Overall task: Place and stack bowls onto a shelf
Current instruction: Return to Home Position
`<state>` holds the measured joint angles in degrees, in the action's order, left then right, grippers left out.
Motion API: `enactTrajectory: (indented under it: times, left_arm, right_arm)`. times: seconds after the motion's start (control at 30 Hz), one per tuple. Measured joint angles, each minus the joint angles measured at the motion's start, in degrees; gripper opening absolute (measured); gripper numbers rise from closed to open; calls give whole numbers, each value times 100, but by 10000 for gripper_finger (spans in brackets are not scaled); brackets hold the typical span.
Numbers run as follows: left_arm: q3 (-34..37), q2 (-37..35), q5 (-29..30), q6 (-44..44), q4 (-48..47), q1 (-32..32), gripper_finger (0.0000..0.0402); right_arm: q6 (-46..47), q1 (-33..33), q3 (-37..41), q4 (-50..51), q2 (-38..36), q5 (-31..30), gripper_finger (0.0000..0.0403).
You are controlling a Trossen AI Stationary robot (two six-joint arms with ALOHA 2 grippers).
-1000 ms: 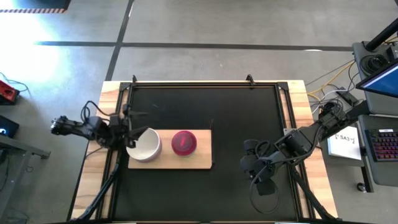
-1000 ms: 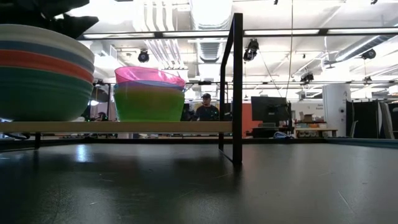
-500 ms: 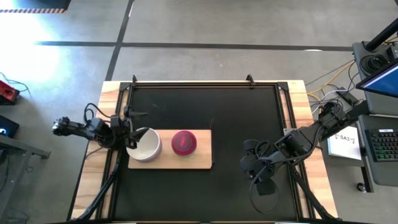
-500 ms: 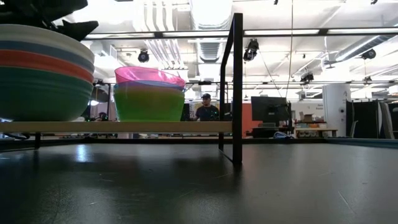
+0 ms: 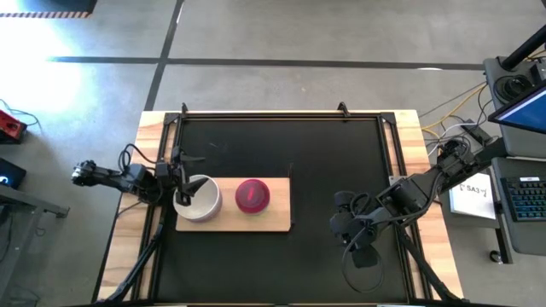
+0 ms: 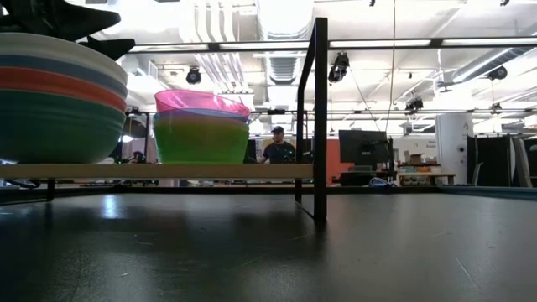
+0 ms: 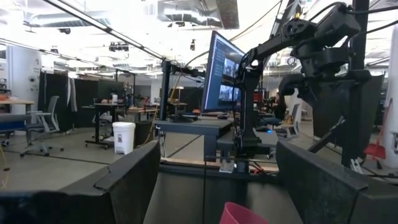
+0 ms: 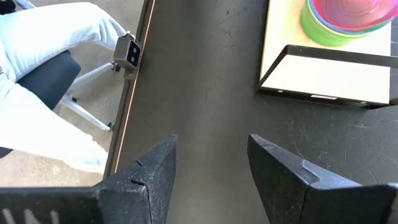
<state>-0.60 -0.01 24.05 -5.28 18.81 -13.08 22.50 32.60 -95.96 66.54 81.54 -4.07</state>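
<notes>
On the light wooden shelf (image 5: pixel 275 218) (image 6: pixel 252 171) stand two stacks of bowls. The left stack (image 5: pixel 200 200) (image 6: pixel 59 96) has a white bowl on top, with blue, red and dark green bands below. The right stack (image 5: pixel 252 194) (image 6: pixel 201 126) (image 8: pixel 348 18) has a magenta bowl over green ones. My left gripper (image 5: pixel 186 186) (image 6: pixel 105 33) (image 7: pixel 217 155) is open. It lies level over the white bowl's left rim and points toward the table's right. My right gripper (image 5: pixel 345 230) (image 8: pixel 211 146) is open and waits low over the table's right part.
A black metal frame (image 6: pixel 320 117) (image 8: pixel 323 93) stands at the shelf's right end. Bare black tabletop (image 5: pixel 281 145) lies between the shelf and my right arm. A seated person's legs and chair (image 8: pixel 56 68) are beside the table. Another person (image 6: pixel 278 147) shows far behind.
My left gripper has shifted slightly above the white bowl's left rim, and in the low view its fingers stand a little differently. The bowls, the shelf and my right arm have kept still.
</notes>
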Motion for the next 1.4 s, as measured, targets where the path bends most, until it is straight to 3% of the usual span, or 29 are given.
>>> enactTrajectory:
  times: [0.7, 0.93, 1.27, 1.4]
  left_arm:
    - [2, 52, 0, 2, 1, 0, 302]
    - [4, 55, 0, 2, 2, 0, 302]
    - [4, 68, 0, 2, -11, 0, 302]
    - [4, 68, 0, 2, -11, 0, 302]
  right_arm:
    - [0, 0, 0, 28, 0, -4, 185]
    - [0, 0, -9, 1112, -129, -55, 185]
    - [2, -2, 60, 1073, -107, 64, 185]
    - [3, -2, 433, 728, -302, 111, 185]
